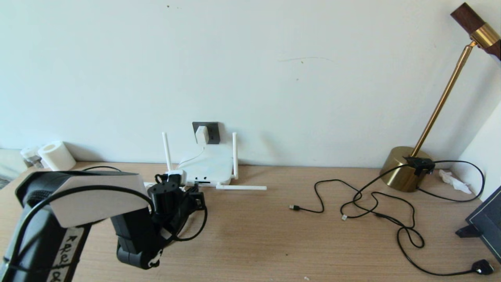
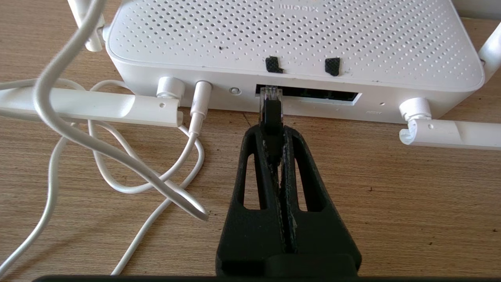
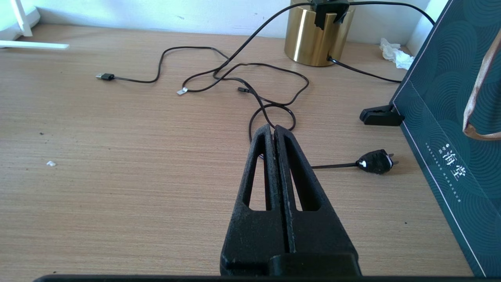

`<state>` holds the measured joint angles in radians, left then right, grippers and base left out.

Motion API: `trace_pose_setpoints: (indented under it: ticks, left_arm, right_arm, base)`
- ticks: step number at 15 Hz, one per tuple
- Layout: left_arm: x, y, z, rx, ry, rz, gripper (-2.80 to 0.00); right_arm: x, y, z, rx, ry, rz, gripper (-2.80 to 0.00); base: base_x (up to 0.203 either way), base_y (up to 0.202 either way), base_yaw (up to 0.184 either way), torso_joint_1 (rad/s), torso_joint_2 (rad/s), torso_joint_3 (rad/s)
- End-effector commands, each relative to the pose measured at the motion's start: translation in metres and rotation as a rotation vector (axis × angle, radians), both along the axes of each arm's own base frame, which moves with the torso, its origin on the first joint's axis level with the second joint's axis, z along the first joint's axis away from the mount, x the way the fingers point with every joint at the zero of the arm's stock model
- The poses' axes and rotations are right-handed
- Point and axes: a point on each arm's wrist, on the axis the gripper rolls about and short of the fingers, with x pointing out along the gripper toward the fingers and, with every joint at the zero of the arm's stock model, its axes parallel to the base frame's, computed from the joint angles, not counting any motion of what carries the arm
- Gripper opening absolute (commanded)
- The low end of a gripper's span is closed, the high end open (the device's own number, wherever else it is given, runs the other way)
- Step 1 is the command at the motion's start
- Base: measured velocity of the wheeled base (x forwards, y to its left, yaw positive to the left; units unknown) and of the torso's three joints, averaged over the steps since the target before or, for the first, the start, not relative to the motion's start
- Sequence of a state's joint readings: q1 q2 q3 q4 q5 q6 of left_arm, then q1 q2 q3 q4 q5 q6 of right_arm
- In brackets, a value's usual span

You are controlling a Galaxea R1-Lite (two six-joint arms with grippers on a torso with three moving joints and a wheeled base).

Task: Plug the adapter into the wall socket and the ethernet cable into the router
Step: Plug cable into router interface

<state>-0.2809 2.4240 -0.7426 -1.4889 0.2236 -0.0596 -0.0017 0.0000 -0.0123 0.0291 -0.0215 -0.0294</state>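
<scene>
One tool (image 2: 273, 135) level at router (image 2: 293, 43)

The head camera looked forward and down over the wooden surface (image 1: 274, 235) toward the wall. The left wrist camera sat close behind its gripper (image 2: 274, 135), facing the router (image 2: 293, 43). The right wrist camera faced the brass lamp base (image 3: 313, 43), shared with the head view.

The cable (image 2: 271, 117) runs hidden between the fingers (image 2: 254, 172); the router (image 2: 297, 39) (far side) is cut off.
</scene>
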Motion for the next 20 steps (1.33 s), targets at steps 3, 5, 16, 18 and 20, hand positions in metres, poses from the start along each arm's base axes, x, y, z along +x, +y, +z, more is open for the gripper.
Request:
trace_pose_setpoints:
  ticks: [3,5,16,18,20]
  left_arm:
    - [0.002,-0.001,-0.001,-0.004,-0.013,0.002,-2.80]
    - [0.003,-0.001,-0.001,-0.004,-0.012,0.001,-2.80]
    - [-0.005,0.001,0.002,-0.002,-0.004,0.002,-2.80]
    - [-0.009,0.003,0.001,-0.001,0.006,0.003,-2.80]
    - [-0.012,0.003,0.004,-0.001,0.005,0.003,-2.80]
  right_arm:
    - [0.000,0.000,0.000,-0.001,0.002,0.000,-2.80]
    - [0.000,0.000,0.000,-0.001,0.002,0.000,-2.80]
    - [0.000,0.000,0.000,0.000,0.002,0.002,-2.80]
    - [0.000,0.000,0.000,0.000,0.002,0.001,-2.80]
    - [0.000,0.000,0.000,-0.001,0.002,0.000,-2.80]
  base:
    - [0.000,0.000,0.000,0.000,0.00,0.000]
    - [0.000,0.000,0.000,0.000,0.00,0.000]
    - [0.000,0.000,0.000,0.000,0.00,0.000]
    - [0.000,0.000,0.000,0.000,0.00,0.000]
    - [0.000,0.000,0.000,0.000,0.00,0.000]
